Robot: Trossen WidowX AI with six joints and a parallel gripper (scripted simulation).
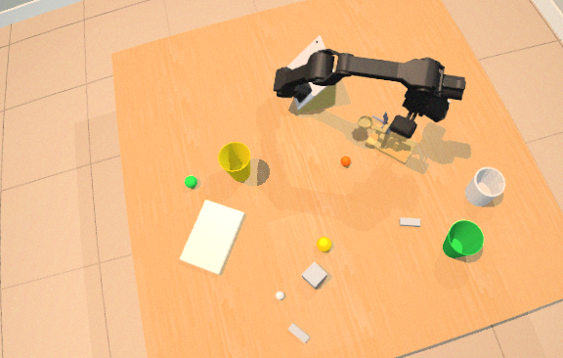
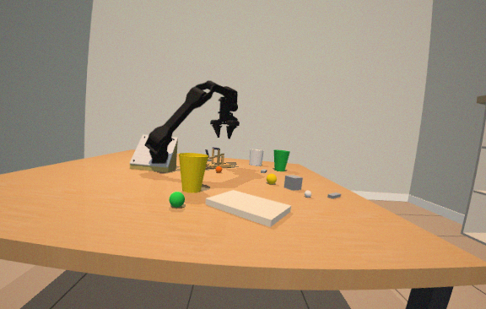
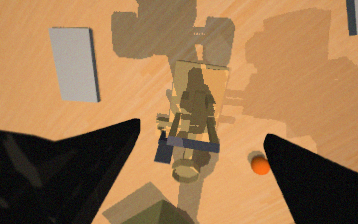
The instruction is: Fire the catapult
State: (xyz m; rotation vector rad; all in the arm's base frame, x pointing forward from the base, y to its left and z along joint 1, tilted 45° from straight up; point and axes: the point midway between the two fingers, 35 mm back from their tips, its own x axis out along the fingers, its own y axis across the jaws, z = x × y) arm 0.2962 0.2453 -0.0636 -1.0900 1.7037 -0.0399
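Observation:
The wooden catapult [image 1: 406,154] [image 2: 222,159] [image 3: 221,82] stands on the table, its round cup [image 1: 365,122] [image 3: 186,171] on the arm-base side, with no ball visible in it. The orange ball [image 1: 345,161] [image 2: 218,169] [image 3: 260,166] rests on the table beside the catapult. My gripper [image 2: 224,138] [image 3: 201,131] is open and empty, pointing down above the catapult and clear of it. The white mug [image 1: 484,188] [image 2: 256,157] stands upright beyond the catapult's front end; it is outside the wrist view.
The green cup [image 1: 463,240] [image 2: 281,160] is near the mug. The yellow cup [image 1: 238,161] [image 2: 192,173], green ball [image 1: 191,182] and white slab [image 1: 213,237] lie farther off. A yellow ball [image 1: 324,245], grey cube [image 1: 315,275] and white ball [image 1: 280,295] are also there. A flat grey block [image 3: 75,65] lies beside the catapult.

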